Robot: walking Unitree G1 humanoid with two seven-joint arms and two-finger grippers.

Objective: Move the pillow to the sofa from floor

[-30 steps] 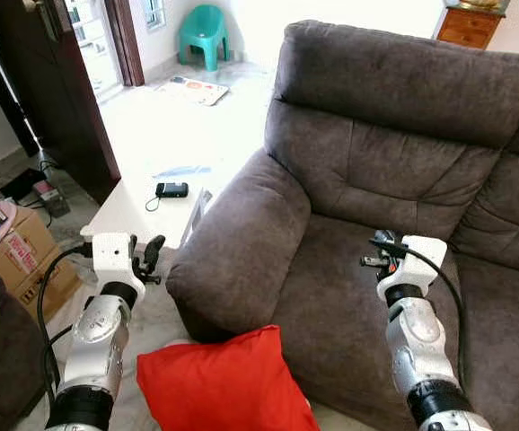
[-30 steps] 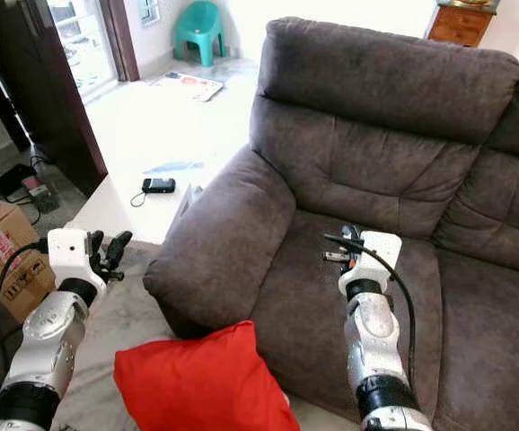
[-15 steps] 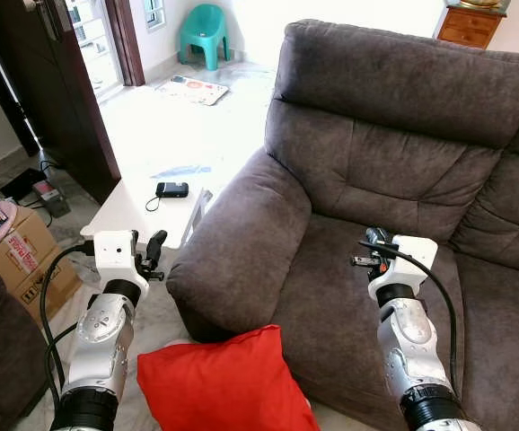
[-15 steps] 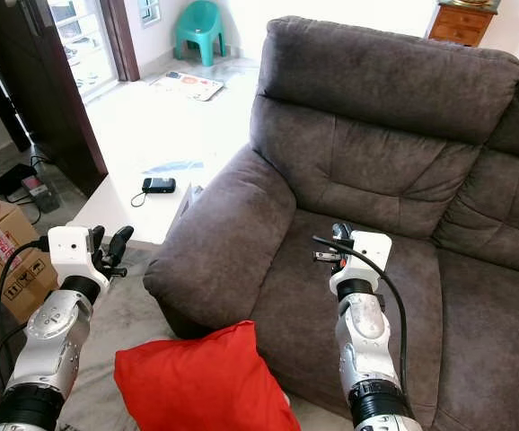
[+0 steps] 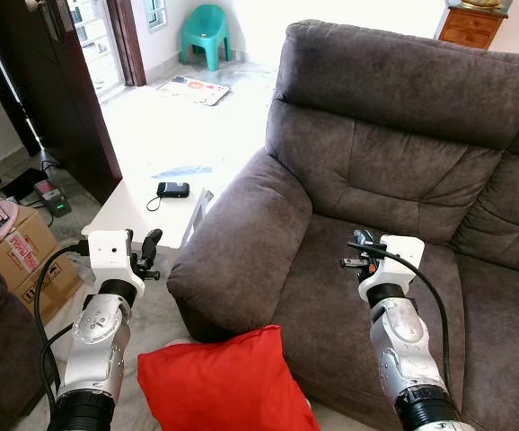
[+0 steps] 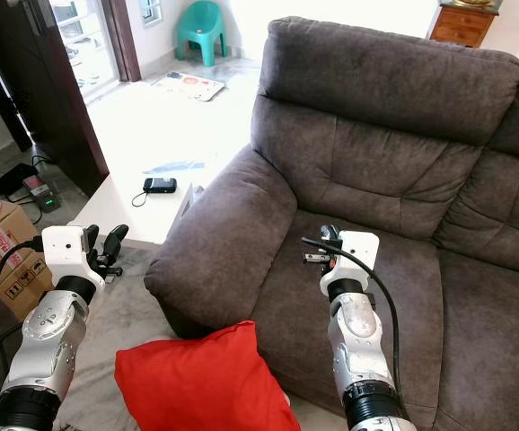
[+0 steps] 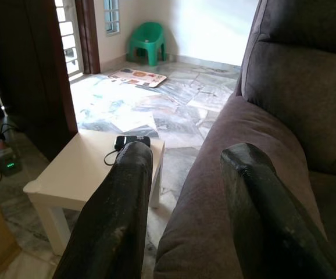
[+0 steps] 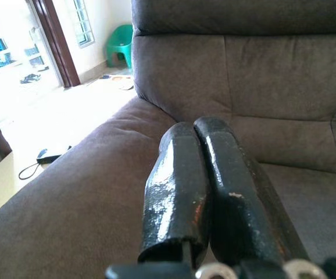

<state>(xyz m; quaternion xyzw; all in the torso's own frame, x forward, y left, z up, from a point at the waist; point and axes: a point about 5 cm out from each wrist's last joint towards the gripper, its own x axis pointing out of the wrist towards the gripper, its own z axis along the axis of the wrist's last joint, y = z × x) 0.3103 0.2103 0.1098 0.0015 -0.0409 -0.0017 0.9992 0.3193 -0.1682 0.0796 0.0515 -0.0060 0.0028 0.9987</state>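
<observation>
**Pillow on floor, both grippers raised**

Left eye view: red pillow (image 5: 224, 382) at bottom centre, lying on the floor (image 5: 165, 310) against the sofa (image 5: 376, 180) front. Left gripper (image 5: 150, 249) at lower left, beside the armrest, near the white surface (image 5: 138, 211) carrying a black phone (image 5: 171, 189). Right gripper (image 5: 360, 250) at lower right, over the seat cushion. Green chair (image 5: 203, 34) at top, cardboard box (image 5: 17, 260) at left edge.

Right eye view: same layout, pillow at bottom, nothing gripped.

Left wrist view: jaws released, fingers (image 7: 118, 215) spread apart, surface and phone beyond, armrest alongside.

Right wrist view: jaws clenched, fingers (image 8: 179, 186) pressed together, empty, pointing at the sofa backrest.
</observation>
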